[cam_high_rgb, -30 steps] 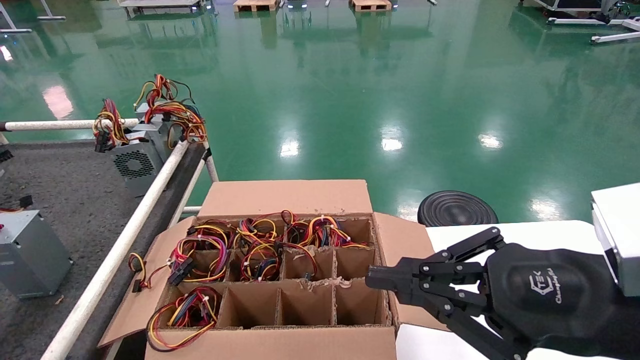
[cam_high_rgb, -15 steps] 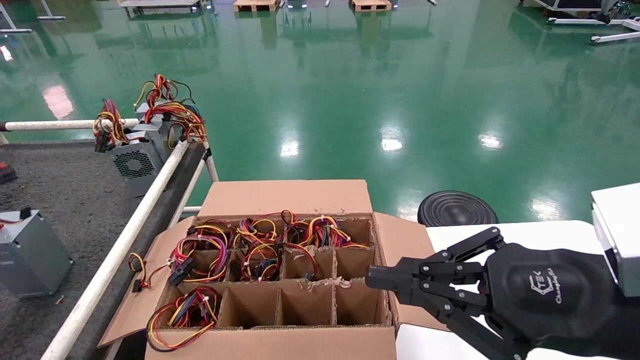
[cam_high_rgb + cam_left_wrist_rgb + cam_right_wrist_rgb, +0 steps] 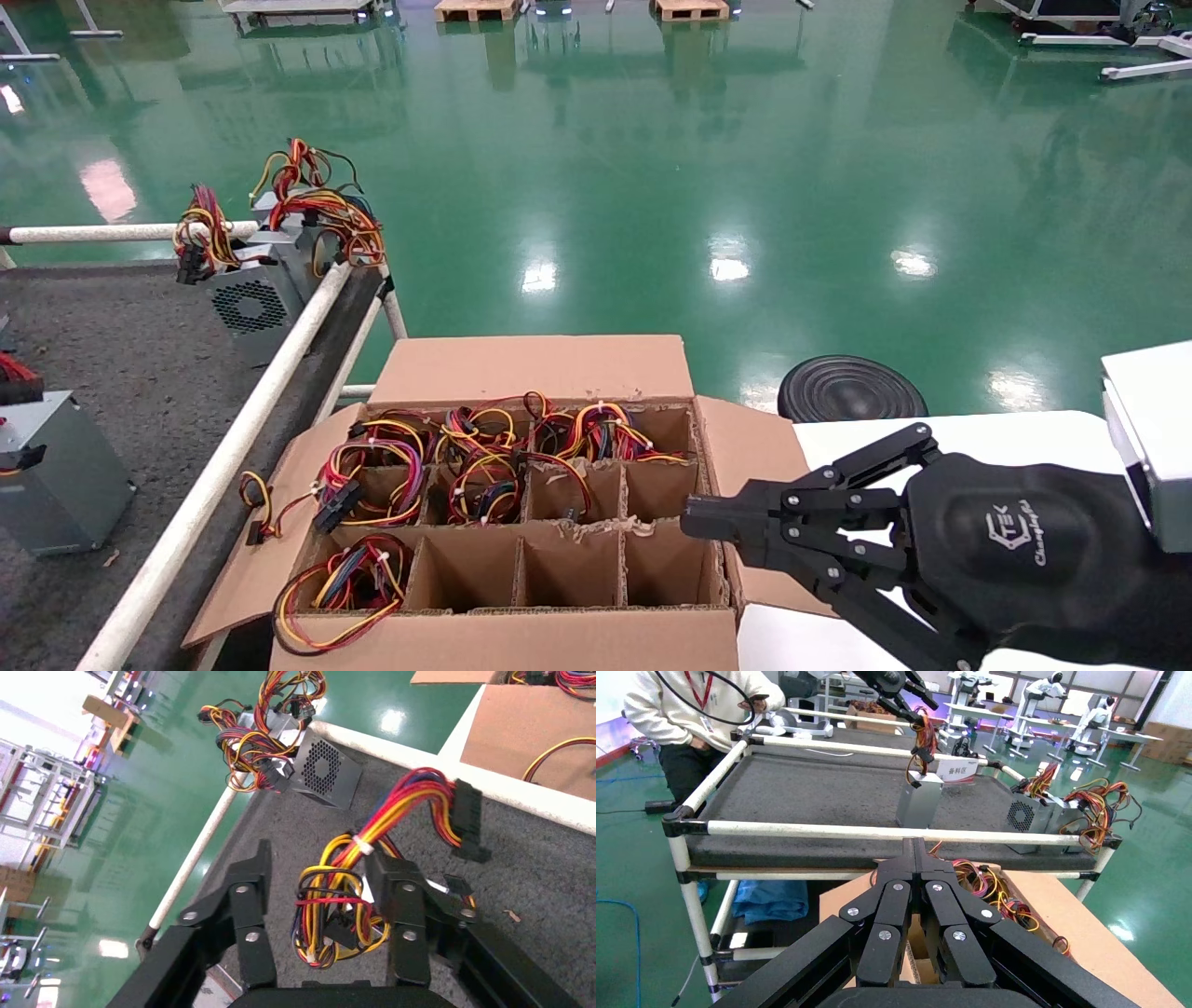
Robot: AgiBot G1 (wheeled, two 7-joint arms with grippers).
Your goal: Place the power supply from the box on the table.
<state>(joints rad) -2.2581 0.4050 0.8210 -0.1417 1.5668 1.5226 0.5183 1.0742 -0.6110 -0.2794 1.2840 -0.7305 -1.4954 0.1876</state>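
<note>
The plain silver-grey metal power supply point(image 3: 54, 471) stood upright on the dark grey speckled table point(image 3: 140, 373), far left, already out of the brown cardboard box point(image 3: 521, 522). Its wires pointed up between the left gripper's point(image 3: 320, 881) partly open fingers, which held nothing. Only backing away seemed left. The right gripper point(image 3: 694, 527) was closed and empty beside the box.

power supply point(image 3: 51, 475): cut off by the head view's left edge; wire bundle mostly out of frame there.
box point(image 3: 521, 643): near wall cut off by the lower edge; cases under the wires hidden in the cells.
right gripper point(image 3: 694, 527): body runs off the lower right corner.
counter point(image 3: 140, 373): left part out of frame.
</note>
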